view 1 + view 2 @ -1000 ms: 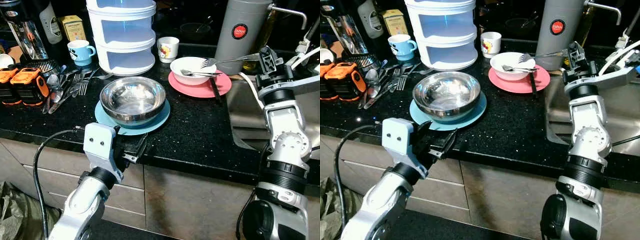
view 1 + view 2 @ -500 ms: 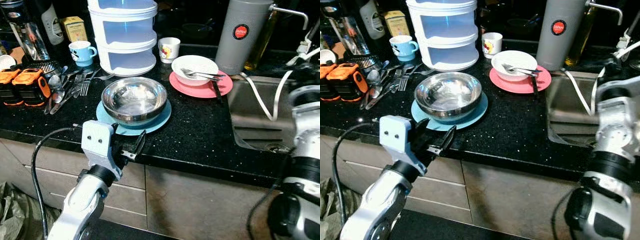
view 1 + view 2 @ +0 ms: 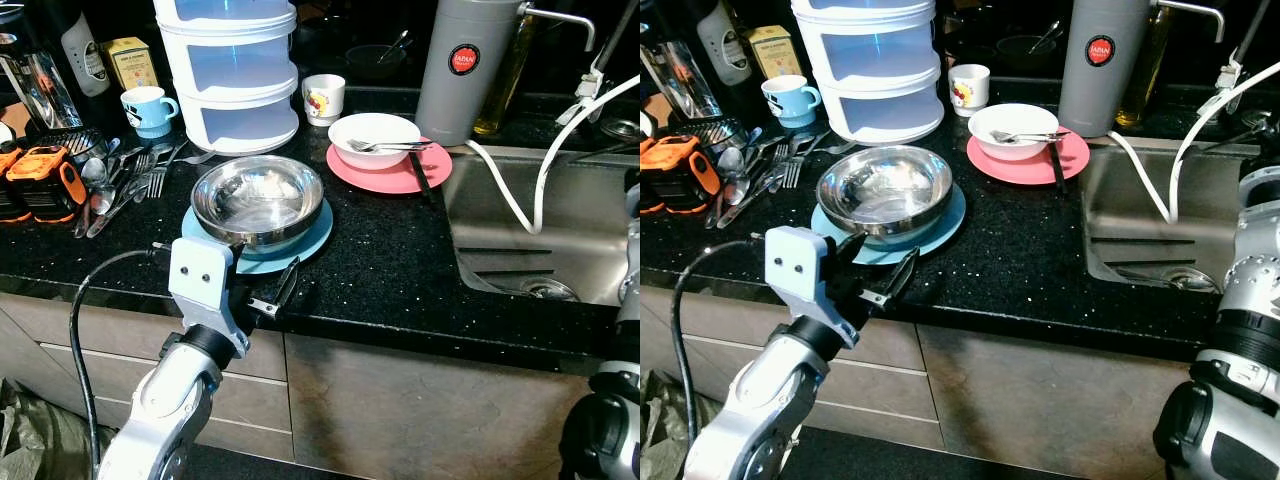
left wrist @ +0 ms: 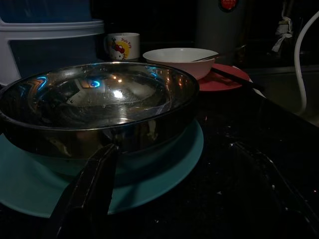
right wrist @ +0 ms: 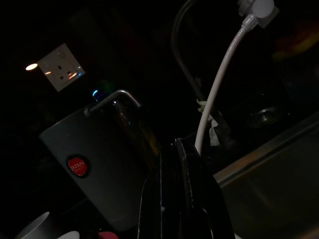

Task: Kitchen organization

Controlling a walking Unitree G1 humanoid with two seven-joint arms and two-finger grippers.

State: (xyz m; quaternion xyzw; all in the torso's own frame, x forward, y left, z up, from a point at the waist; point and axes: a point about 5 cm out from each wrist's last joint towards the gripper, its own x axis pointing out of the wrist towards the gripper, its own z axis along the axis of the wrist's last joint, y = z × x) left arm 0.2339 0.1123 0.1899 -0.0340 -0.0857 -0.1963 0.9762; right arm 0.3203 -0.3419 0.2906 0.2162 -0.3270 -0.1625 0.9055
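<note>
A steel bowl [image 3: 258, 198] sits on a blue plate [image 3: 305, 243] near the counter's front edge. My left gripper [image 3: 262, 292] is open just in front of that plate, low at the counter edge, one finger [image 4: 94, 184] close under the bowl's rim. Farther back, a white bowl [image 3: 372, 135] rests on a pink plate [image 3: 425, 175] with a fork [image 3: 385, 146] lying across it. My right arm [image 3: 1260, 260] stands at the far right beside the sink. Its gripper [image 5: 174, 199] is shut with nothing seen in it, pointing towards the grey canister [image 5: 94, 179].
A stack of white plastic drawers [image 3: 228, 75], a blue mug [image 3: 147, 108] and a white mug [image 3: 323, 97] line the back. Loose cutlery [image 3: 125, 180] and orange tools [image 3: 35, 175] lie at the left. The steel sink [image 3: 540, 230] with a white hose [image 3: 505, 195] is on the right.
My right gripper held a fork over the white bowl; the fork now lies in the bowl and the arm has drawn back to the right. The left gripper has stayed put.
</note>
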